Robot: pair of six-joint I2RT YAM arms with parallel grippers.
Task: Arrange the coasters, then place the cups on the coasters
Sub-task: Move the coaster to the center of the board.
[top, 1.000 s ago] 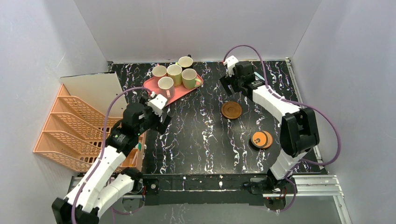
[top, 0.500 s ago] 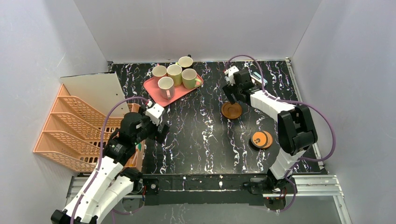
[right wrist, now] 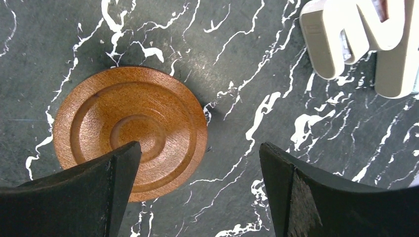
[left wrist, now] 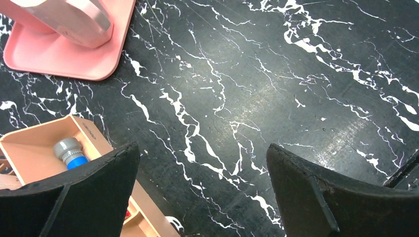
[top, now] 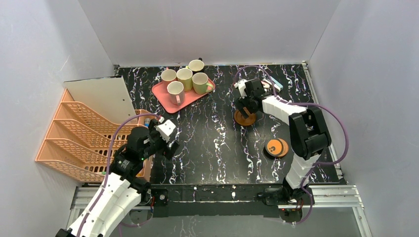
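at the near edge of the black, white-veined table (top: 212, 148) the two arms are bolted side by side. on the near left, the left gripper (left wrist: 201, 153) hangs over bare table, jaws spread wide with nothing between them. just beside it sits a small peach open box (left wrist: 29, 145) with a grey and blue capped thing (left wrist: 69, 150) lying inside, and past that an orange mesh file rack (top: 74, 133)

on the near right, a short stack of round brown coasters (top: 276, 147) lies flat beside the right arm, its top disc orange with dark marks

farther in, near the table's middle, a single round orange-brown wooden coaster with concentric rings (right wrist: 131, 123) lies flat, well apart from the stack. the right gripper (right wrist: 198, 148) hovers over it, jaws spread wide and holding nothing. one finger (right wrist: 74, 197) overlaps the coaster's edge in the wrist view and the other is over bare table; whether either touches the disc cannot be told. a white plastic piece (right wrist: 356, 39) lies just beyond

at the far left, a pink rectangular tray (top: 159, 92) carries handled ceramic mugs with cream insides: a pink mug (top: 175, 91), a pale pink mug (top: 168, 75), a yellow-green mug (top: 184, 75) and a green mug (top: 200, 81). a dark brown mug (top: 196, 65) stands at the tray's far corner, on it or just behind it, i cannot tell. all the mugs are well apart from the coasters
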